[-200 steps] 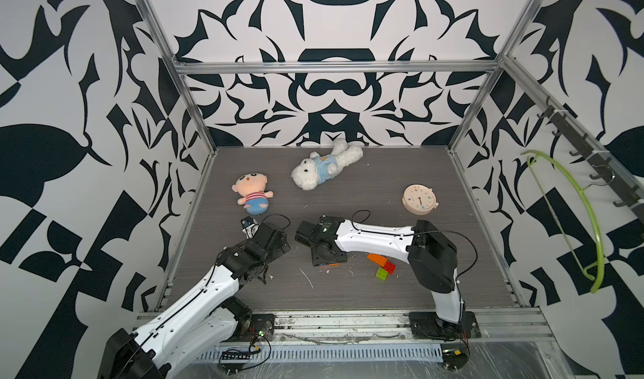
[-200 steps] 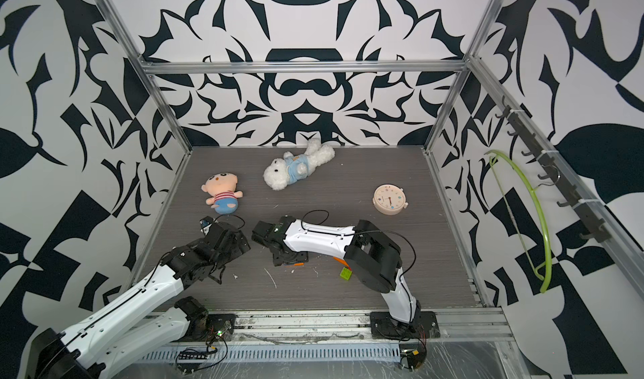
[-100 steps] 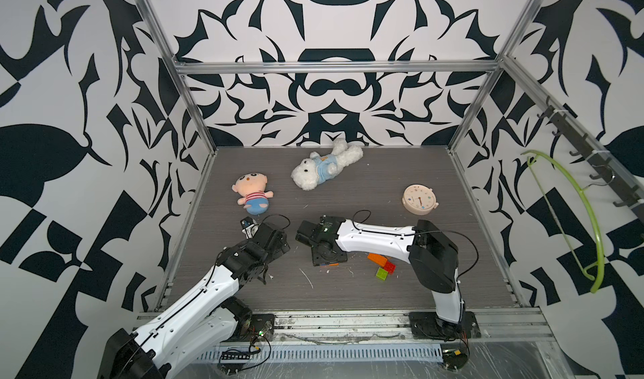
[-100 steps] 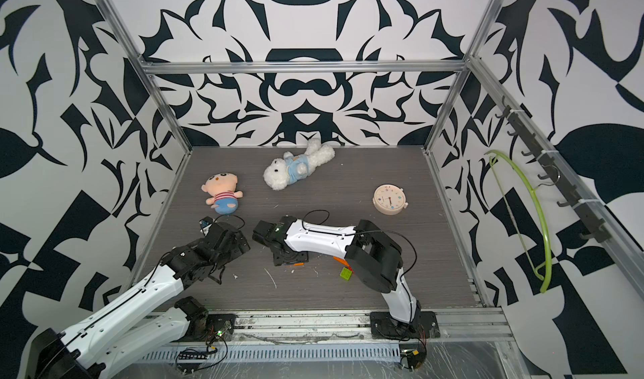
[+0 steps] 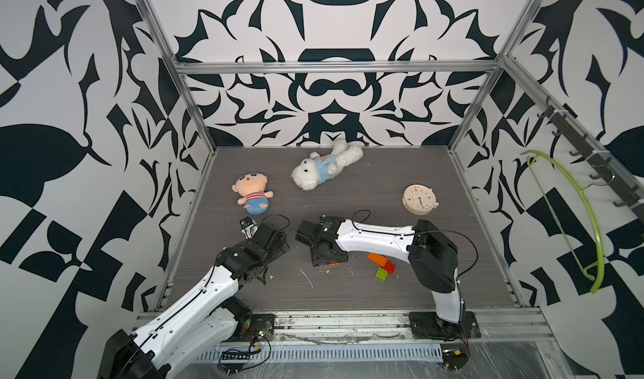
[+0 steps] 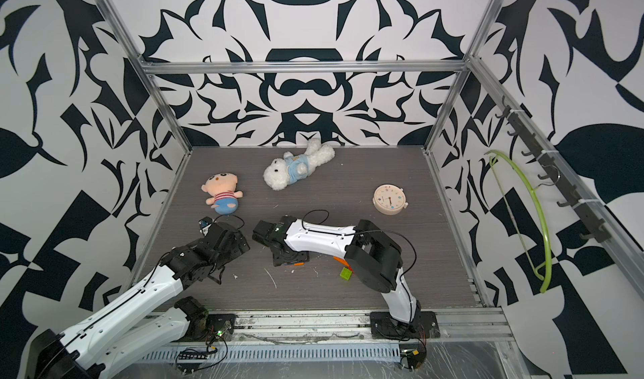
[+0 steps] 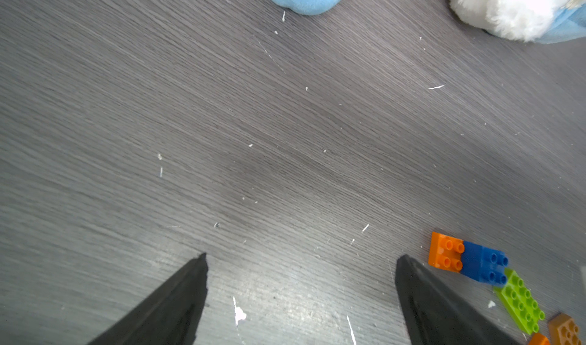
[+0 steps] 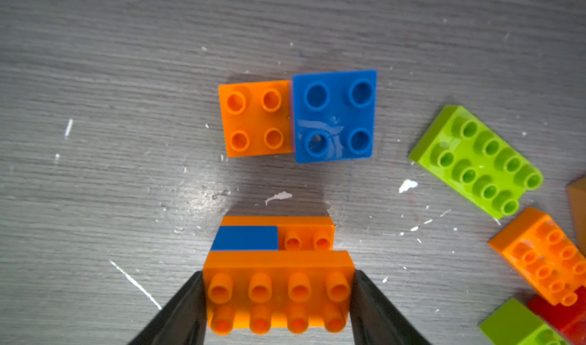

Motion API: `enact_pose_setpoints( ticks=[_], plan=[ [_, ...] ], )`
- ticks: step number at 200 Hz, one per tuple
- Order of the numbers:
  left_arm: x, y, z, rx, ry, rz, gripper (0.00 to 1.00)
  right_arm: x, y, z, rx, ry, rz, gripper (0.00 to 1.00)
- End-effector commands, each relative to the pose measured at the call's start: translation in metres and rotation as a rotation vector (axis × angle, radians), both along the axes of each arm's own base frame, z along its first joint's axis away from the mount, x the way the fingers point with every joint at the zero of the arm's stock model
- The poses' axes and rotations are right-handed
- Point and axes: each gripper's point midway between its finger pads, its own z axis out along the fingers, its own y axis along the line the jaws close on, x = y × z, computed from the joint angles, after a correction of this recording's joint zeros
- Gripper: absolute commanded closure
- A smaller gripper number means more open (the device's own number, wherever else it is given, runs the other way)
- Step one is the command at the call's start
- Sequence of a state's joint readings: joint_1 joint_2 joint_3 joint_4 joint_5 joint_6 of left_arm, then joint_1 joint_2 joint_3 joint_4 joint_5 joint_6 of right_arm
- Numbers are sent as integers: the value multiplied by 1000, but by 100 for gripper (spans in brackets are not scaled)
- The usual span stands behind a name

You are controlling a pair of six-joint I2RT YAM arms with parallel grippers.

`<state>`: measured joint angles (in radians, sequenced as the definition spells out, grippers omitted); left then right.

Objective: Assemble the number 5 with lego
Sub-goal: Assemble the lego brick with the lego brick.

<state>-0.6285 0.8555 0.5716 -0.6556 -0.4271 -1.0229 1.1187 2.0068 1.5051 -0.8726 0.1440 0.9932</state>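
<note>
My right gripper point(image 8: 277, 291) is shut on the ends of a long orange lego brick point(image 8: 279, 292), which sits on a blue and orange layer point(image 8: 247, 237) resting on the floor. Beyond it lie a square orange brick point(image 8: 255, 118) and a square blue brick point(image 8: 334, 116), side by side and touching. In both top views the right gripper point(image 5: 326, 257) point(image 6: 287, 253) points down at mid-floor and hides this cluster. My left gripper point(image 7: 301, 257) is open and empty over bare floor, just left of the orange and blue pair point(image 7: 466, 261); from above it point(image 5: 275, 243) sits beside the right wrist.
Loose green point(image 8: 475, 161), orange point(image 8: 542, 257) and red point(image 8: 564, 315) bricks lie to the right, also seen under the right forearm point(image 5: 383, 265). A doll point(image 5: 252, 194), a white plush dog point(image 5: 324, 170) and a round clock point(image 5: 420, 199) lie farther back.
</note>
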Motion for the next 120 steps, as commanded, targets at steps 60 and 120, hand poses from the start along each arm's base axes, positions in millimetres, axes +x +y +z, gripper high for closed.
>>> enact_pose_setpoints(
  ticks=[60,120],
  plan=[
    [1,0,8,8,-6,-4,1,-8,-2,20,47,3,45,17],
    [10,-30,14,-86,-53,-139,1,25,-8,94,248,-307,288,17]
  ],
)
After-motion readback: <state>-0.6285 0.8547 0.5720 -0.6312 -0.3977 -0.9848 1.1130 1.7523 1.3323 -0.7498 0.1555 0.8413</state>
